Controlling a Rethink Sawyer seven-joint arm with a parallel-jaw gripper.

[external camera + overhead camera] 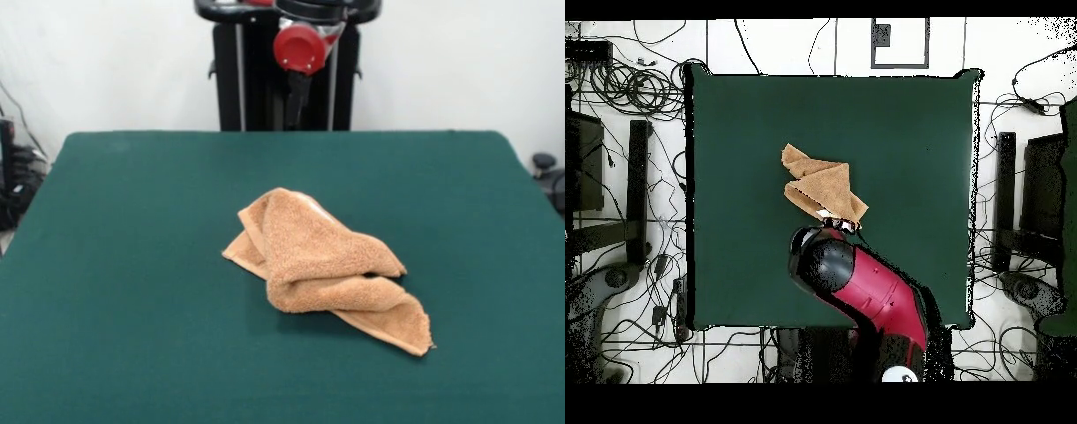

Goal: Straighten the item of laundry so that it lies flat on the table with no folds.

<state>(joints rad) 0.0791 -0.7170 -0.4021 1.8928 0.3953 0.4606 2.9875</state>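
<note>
The tan-orange towel (327, 261) lies crumpled near the middle of the dark green table (124, 265). It is folded over itself in a heap, and one hemmed corner sticks out at the front right. In the overhead view the towel (823, 185) is a bunched, roughly triangular shape on the table (915, 140). The red and black arm (865, 290) reaches over the table from the base side. Its gripper (837, 223) shows only as small dark bits at the towel's near edge. In the front view the arm's end (298, 53) hangs high by the pedestal, clear of the towel.
The black pedestal (238, 79) stands behind the table's far edge. Many cables (625, 90) and black stands (637, 180) ring the table on the floor. Dark gear sits at both side edges of the front view (547, 177).
</note>
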